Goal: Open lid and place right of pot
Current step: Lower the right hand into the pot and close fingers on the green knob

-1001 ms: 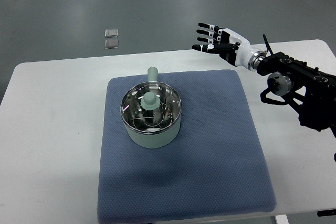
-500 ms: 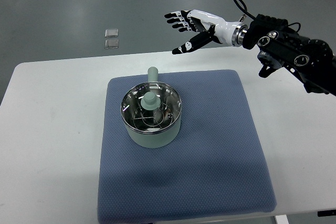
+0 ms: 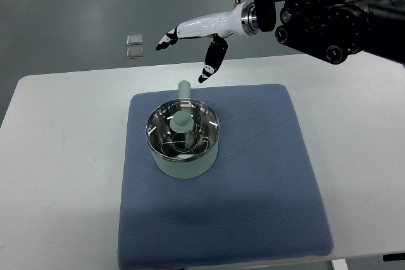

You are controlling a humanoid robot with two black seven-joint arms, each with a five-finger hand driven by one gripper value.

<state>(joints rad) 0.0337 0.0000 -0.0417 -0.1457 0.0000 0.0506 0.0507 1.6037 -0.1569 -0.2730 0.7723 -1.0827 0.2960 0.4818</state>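
Pale green pot sits on the blue mat, its glass lid on, knob up. The right robot hand hovers beyond it, fingers spread and holding nothing. A misjudged descent could strike the pot's handle or slip off that small knob. White table beneath, grey floor behind, with two small square tiles on it.

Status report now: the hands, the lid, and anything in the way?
Right hand open, above and behind pot, holding nothing. Left hand out of view. Lid on pot, untouched. Nothing in the way.
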